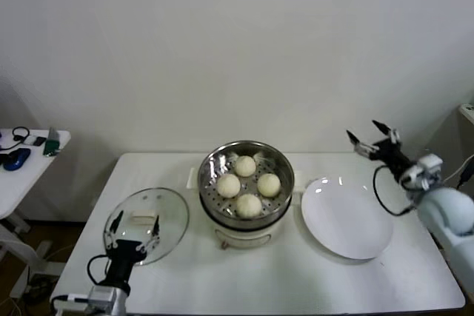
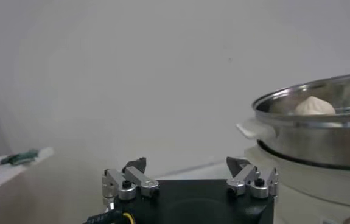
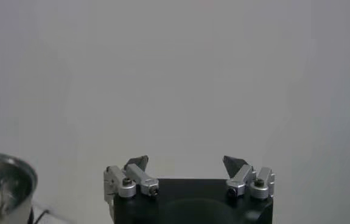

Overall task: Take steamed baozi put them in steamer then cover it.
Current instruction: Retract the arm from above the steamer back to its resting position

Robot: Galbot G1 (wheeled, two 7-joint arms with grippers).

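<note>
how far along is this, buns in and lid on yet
Done: all four baozi sit in the steamer, and the plate is bare. In hand: nothing; the left gripper hovers open by the lid, the right gripper is open and off to the side. Left: cover the steamer.

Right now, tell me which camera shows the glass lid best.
The head view: the lid lies flat on the table left of the steamer, handle visible, the left end effector over its near edge. Neither wrist view shows the lid at all.

four steamed baozi [image 1: 245, 166] in one steamer [image 1: 209, 165], one cover [image 1: 172, 212], one white plate [image 1: 348, 223], two end effectors
</note>
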